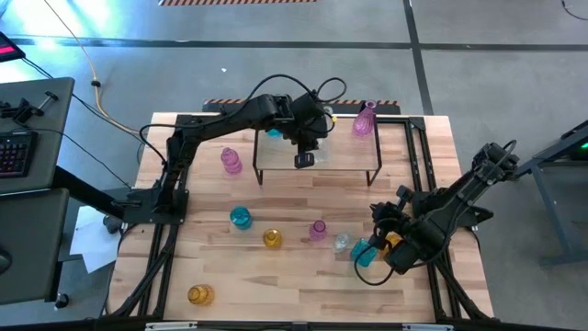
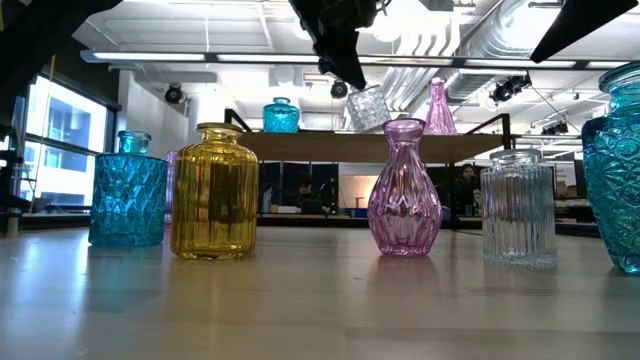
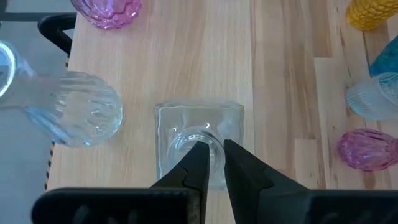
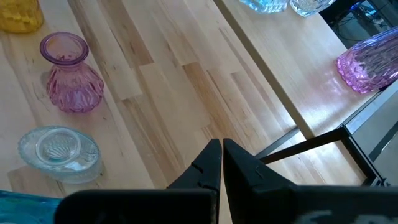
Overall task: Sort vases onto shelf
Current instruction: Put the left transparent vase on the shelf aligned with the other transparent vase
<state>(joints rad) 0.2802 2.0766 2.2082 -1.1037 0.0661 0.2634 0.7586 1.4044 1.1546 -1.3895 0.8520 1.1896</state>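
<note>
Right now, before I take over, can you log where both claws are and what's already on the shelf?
left claw: over the shelf, at the mouth of a clear square vase that looks tilted
right claw: shut, empty, above the table's right front
on shelf: teal vase, tall pink vase
unsorted: several on the table, including a yellow vase

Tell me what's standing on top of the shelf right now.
On the shelf: a teal vase, a clear square vase under the left gripper, a tall pink vase. The left wrist view shows another clear vase; the right wrist view shows part of it.
</note>
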